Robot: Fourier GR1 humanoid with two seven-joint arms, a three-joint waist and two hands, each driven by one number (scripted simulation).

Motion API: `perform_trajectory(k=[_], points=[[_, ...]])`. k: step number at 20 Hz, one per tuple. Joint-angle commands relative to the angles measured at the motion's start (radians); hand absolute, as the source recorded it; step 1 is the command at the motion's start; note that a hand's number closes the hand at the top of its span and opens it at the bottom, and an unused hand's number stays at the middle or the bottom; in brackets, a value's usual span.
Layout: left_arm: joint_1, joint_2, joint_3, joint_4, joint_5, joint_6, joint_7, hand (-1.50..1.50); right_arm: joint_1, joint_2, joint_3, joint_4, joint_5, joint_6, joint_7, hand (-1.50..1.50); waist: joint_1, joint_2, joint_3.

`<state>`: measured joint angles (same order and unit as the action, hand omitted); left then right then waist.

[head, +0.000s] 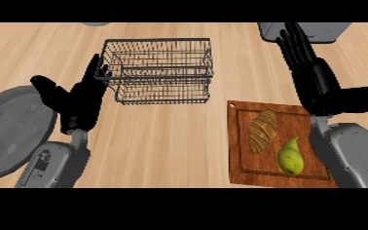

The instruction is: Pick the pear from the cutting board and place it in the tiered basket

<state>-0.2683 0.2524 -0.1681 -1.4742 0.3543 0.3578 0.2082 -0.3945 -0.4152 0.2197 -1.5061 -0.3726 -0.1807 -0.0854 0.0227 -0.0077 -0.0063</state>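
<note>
Pear [290,157] on cutting board [244,165] beside what seems bread [263,130], wire tiered basket [158,71] apart, both hands' fingers straight, apart.

One wire basket [159,71] with two tiers stands at upper centre of the frame. One wooden board [243,168] lies at lower right on the one worktop [173,141]. On the board are two foods: one pear [290,157], yellow-green, and one bread loaf [263,129], brown and ridged, just left of and above the pear. Two robot hands show: the left robot hand [79,102] at centre left and the right robot hand [310,73] at upper right. One grey round plate [18,126] sits at the left edge. One grey object [327,30] sits at the top right corner, and one more grey object [95,24] at the top edge, mostly cut off.
</note>
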Motion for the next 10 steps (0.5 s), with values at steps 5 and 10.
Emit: perform_trajectory(k=[5, 10], points=[[0.110, 0.079, -0.042, -0.030, -0.042, -0.102, -0.036, 0.00, 0.316, -0.037, -0.112, -0.081, 0.108, -0.262, -0.019, 1.50, -0.108, -0.007, 0.005], [0.166, 0.094, -0.026, -0.078, -0.011, -0.115, -0.007, 0.00, 0.455, 0.039, -0.324, 0.050, 0.154, -0.628, -0.020, -1.50, -0.186, -0.003, 0.006]])
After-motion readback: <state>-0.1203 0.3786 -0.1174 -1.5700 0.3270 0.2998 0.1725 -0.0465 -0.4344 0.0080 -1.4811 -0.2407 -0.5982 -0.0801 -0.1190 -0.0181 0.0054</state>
